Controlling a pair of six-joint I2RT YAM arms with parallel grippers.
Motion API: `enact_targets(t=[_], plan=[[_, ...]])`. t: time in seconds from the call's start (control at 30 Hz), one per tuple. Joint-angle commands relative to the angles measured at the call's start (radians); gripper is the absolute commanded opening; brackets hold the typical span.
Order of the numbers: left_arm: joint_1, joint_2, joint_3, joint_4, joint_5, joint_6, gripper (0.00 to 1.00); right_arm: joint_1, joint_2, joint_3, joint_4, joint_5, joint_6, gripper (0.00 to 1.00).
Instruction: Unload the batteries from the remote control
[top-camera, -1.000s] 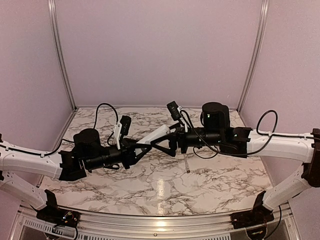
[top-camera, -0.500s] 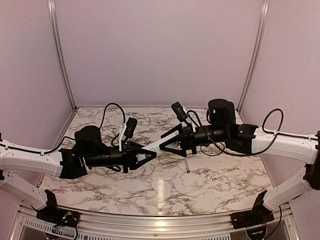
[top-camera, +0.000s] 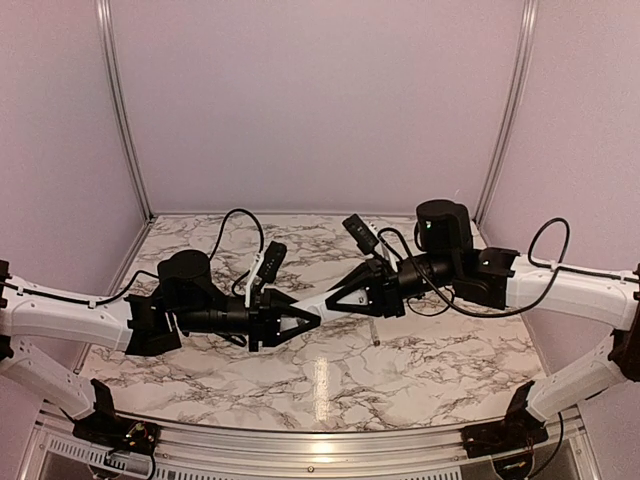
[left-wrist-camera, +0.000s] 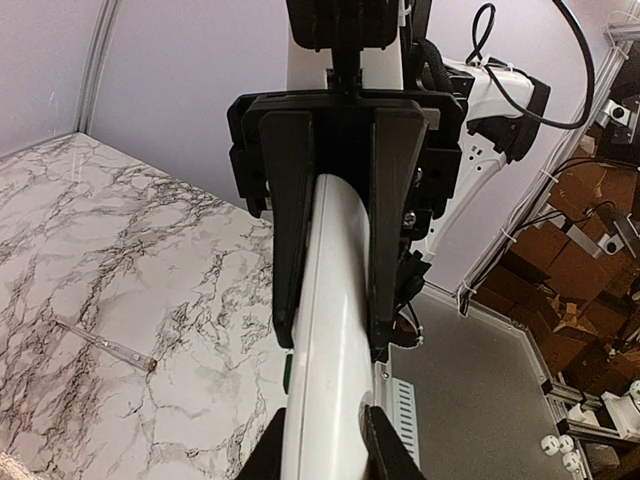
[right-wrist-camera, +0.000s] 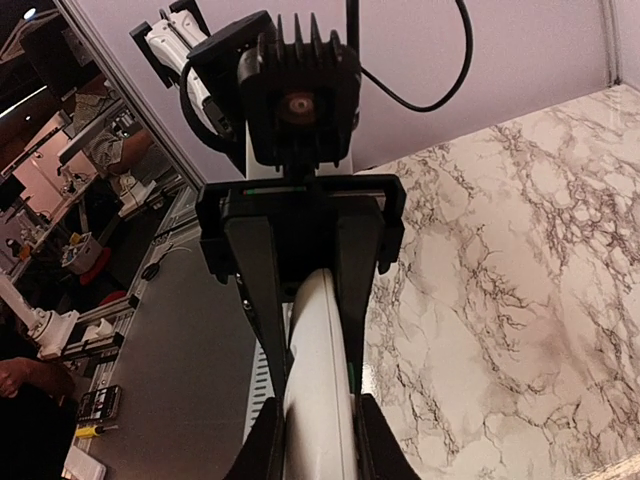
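Two grips shared one remote (left-wrist-camera: 335, 330). The left gripper (top-camera: 308, 318) had its fingers (left-wrist-camera: 275, 455) narrowed onto one end of the white bar, pressing both long edges. The right gripper (top-camera: 336, 296) was clamped the same way on the other end, its dark pads flat against the sides. The two sets of tips pointed at each other and lay near together, so from above only a short strip of white showed between them. The bar ran on a slant from one arm to the other, held in the air well clear of the table (top-camera: 450, 370).

Holding it at both ends probably served either to brace the body while one arm worked on it, or to pass it across for a better hold; I could not tell which. Both wrist cameras saw only a smooth rounded white surface with no dark recess, so the battery side likely faced away. The batteries showed in no view, and I judged them not yet out. A thin stick (top-camera: 373, 330) lay on the marble below the right gripper, apart from everything, perhaps left within reach for prying.
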Motion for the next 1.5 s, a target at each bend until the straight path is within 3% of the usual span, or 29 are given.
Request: enact_targets(t=[0.0,0.1,0.13,0.23,0.3,0.33,0.53,0.73,0.97,1.17,1.47], plan=[[0.003,0.019,0.034,-0.009,-0.029,-0.010,0.00,0.000,-0.016,-0.009,-0.026,0.048,-0.003,0.00],[0.003,0.020,0.035,-0.009,-0.032,-0.009,0.10,-0.001,-0.029,-0.037,0.022,0.059,0.024,0.00],[0.004,0.022,0.036,-0.009,-0.032,-0.010,0.19,0.000,-0.032,-0.046,0.040,0.069,0.036,0.00],[0.005,0.022,0.032,-0.004,-0.031,-0.005,0.58,-0.001,-0.035,-0.076,0.084,0.083,0.072,0.00],[0.008,0.022,0.027,0.007,-0.031,-0.009,0.74,-0.003,-0.039,-0.099,0.132,0.097,0.109,0.00],[0.009,0.022,0.024,0.014,-0.031,-0.011,0.78,-0.007,-0.041,-0.114,0.166,0.102,0.135,0.00],[0.065,0.019,-0.022,0.132,0.034,-0.106,0.79,-0.021,-0.027,-0.209,0.416,0.124,0.328,0.00],[0.241,0.145,-0.109,0.535,0.266,-0.437,0.79,-0.021,-0.026,-0.290,0.673,0.159,0.503,0.00],[0.280,0.323,-0.091,0.896,0.400,-0.690,0.80,-0.022,0.028,-0.313,0.800,0.256,0.604,0.00],[0.280,0.317,-0.084,0.859,0.411,-0.682,0.78,-0.022,0.058,-0.273,0.759,0.318,0.604,0.00],[0.280,0.290,-0.060,0.685,0.393,-0.618,0.62,-0.022,0.159,-0.227,0.827,0.244,0.649,0.00]])
